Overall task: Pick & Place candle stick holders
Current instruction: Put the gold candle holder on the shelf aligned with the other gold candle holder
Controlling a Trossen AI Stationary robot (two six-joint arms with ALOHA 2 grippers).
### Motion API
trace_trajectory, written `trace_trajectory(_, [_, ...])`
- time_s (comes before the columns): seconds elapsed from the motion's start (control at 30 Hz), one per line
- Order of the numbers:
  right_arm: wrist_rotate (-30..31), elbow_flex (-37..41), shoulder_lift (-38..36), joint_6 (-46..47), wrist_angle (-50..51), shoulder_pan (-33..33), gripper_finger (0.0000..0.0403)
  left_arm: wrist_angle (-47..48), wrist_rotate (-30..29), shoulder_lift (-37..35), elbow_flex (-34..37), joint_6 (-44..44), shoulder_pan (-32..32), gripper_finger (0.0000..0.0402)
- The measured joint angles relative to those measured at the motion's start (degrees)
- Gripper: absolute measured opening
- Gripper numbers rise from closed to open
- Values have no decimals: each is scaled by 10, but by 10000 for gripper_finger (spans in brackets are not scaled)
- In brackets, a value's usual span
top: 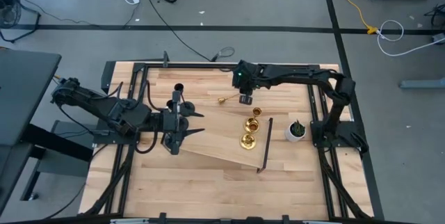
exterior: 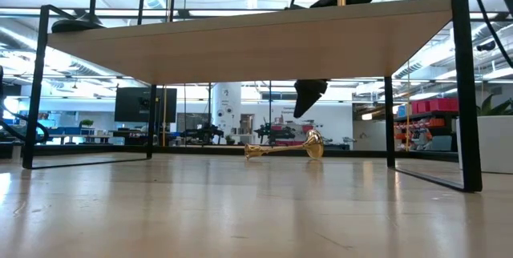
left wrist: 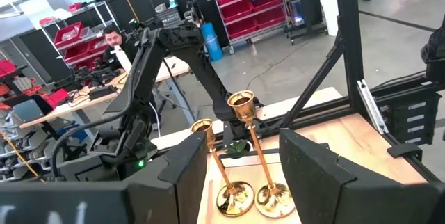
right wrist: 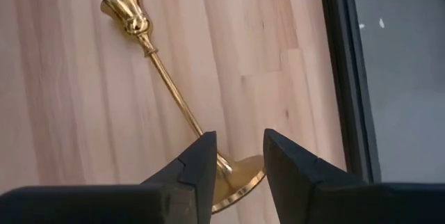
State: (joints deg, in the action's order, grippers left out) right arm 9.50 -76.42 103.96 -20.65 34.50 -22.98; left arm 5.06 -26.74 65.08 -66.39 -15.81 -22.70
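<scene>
Fallen gold candlestick point(top: 231, 98) lies flat on counter point(top: 208, 182), centre-top of the high frame. Long axis runs cup-left to base-right. Right gripper point(top: 246, 99) hovers over the base end, fingers parted, holding nothing. Left gripper point(top: 193, 123) open, empty, farther off at mid-left.

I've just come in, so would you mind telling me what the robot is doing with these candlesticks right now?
The right gripper hangs with its fingers apart just above the base of a gold candlestick lying on its side on the table. Two more gold candlesticks stand upright on the raised board. The left gripper waits at the board's other end, open and holding nothing, near a black candlestick.
</scene>
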Motion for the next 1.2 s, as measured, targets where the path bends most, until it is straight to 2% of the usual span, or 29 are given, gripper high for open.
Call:
trace_trajectory(0.2, [1,0,7,-12,-3,11,121,-1,-2,0,0,1,0,181])
trace_trajectory(0.87, [-15,0,111,-34,-55,21,121,3,-2,0,0,1,0,181])
trace_trajectory(1.2, [-24,0,110,-34,-75,21,121,4,-2,0,0,1,0,181])
